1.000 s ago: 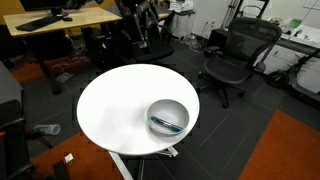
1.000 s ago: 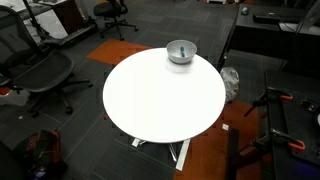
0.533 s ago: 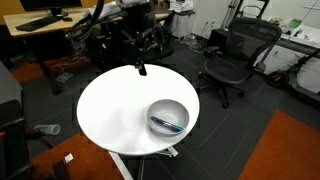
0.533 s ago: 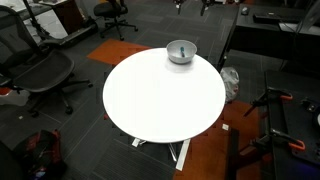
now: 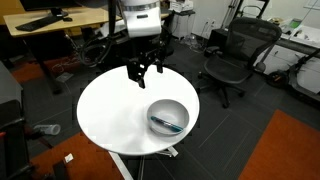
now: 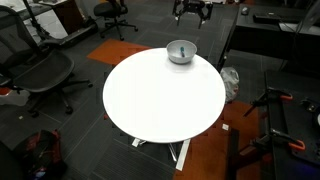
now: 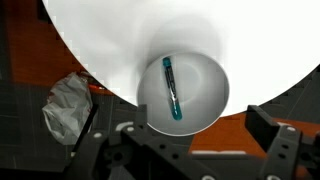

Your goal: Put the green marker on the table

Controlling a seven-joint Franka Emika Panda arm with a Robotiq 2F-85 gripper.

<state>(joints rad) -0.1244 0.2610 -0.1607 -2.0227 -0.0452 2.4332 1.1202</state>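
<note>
Clearly the green marker (image 7: 172,88) lies inside the grey bowl (image 7: 207,78), flat across its bottom, with its darker end toward the bowl's far side in the wrist view. The bowl stands on the round white table (image 5: 108,105), close to the table's edge. In an exterior view the marker (image 5: 166,124) shows as a thin teal line low in the bowl (image 5: 177,106); in an exterior view from farther off the marker is just a small teal mark inside the bowl.

The gripper (image 5: 143,72) hangs above the tabletop, apart from the bowl and touching nothing. Its fingers (image 7: 124,136) are spread wide and hold nothing, with the bowl showing between them in the wrist view.

A crumpled white bag (image 7: 67,102) lies on the dark floor beside the table, and a black office chair (image 5: 234,56) stands well apart.
</note>
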